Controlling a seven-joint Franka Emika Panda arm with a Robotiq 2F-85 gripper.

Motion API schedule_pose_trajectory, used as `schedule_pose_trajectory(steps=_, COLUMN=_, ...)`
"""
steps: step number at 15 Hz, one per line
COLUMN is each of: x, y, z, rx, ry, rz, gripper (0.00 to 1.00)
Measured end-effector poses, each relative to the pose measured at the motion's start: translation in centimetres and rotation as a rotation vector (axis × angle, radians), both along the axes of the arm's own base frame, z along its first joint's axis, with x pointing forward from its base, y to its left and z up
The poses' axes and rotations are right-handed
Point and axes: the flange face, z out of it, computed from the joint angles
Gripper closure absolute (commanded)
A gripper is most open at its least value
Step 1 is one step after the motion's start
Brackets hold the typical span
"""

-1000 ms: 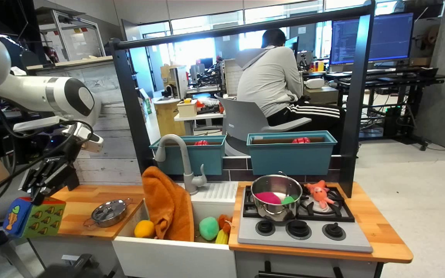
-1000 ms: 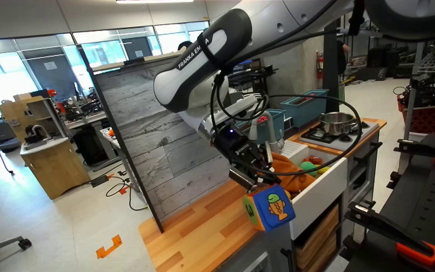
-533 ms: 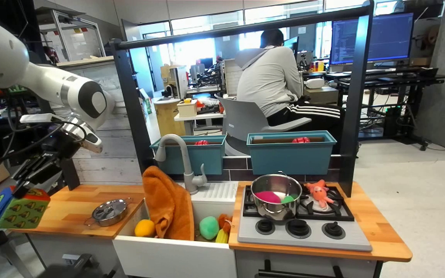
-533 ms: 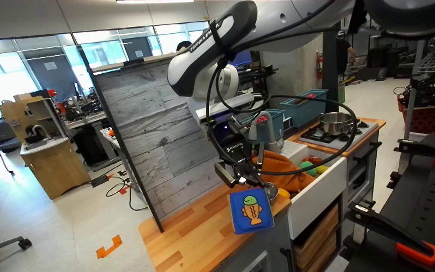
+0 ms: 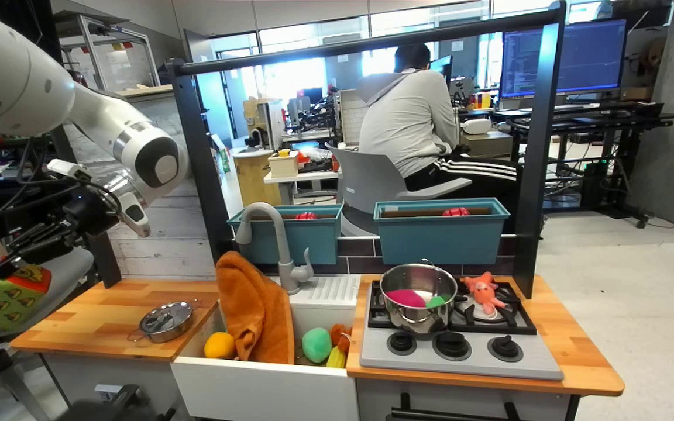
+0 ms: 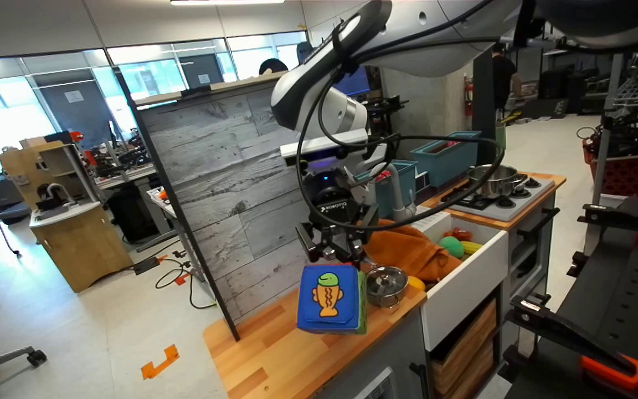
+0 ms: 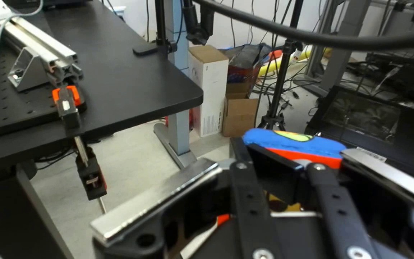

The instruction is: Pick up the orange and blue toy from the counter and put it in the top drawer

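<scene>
The orange and blue toy (image 5: 3,301) is a soft cube with a blue fish face, a green patterned face and a red-orange face. In an exterior view it is cut by the left edge. It also shows in an exterior view (image 6: 329,299) and at the jaws in the wrist view (image 7: 293,142). My gripper (image 6: 331,256) is shut on its upper part and holds it in the air, near the end of the wooden counter (image 5: 97,313). The gripper (image 7: 282,162) hides much of the toy in the wrist view. The top drawer is in view.
A metal pot with a lid (image 5: 166,321) lies on the counter. An orange cloth (image 5: 255,316) hangs over the sink (image 5: 261,386). A pot (image 5: 419,298) stands on the stove. A black table (image 7: 131,79) with a clamp (image 7: 71,111) stands at left in the wrist view.
The gripper has carried the toy left in both exterior views. The toy has turned, so its fish face looks straighter at the camera in an exterior view. The grip has stayed shut.
</scene>
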Motion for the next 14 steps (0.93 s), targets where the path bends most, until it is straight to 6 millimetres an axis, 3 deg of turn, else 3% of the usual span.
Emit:
schedule_pose_trajectory(steps=6, x=0.5, y=1.6, z=1.1, rx=0.076, ry=0.072, rz=-0.113, gripper=0.99)
schedule_pose_trajectory(steps=14, x=2.7, y=3.7, z=2.6, rx=0.217, ry=0.033, rz=-0.277, gripper=0.99)
